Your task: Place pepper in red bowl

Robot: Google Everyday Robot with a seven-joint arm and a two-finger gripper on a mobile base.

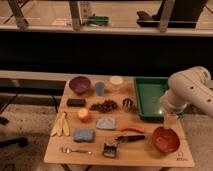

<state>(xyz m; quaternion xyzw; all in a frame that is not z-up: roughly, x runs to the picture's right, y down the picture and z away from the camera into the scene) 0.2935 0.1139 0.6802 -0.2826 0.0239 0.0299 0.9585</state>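
The pepper, slim and red-orange, lies on the wooden table just left of the red bowl, which stands at the table's front right corner. My white arm reaches in from the right. Its gripper points down above the far rim of the red bowl, right of the pepper and apart from it. Nothing shows in the gripper.
A green tray sits at the back right under the arm. A purple bowl, blue cup, white cup, metal cup, orange fruit, bananas, blue sponge, fork and black-handled tool are spread over the table.
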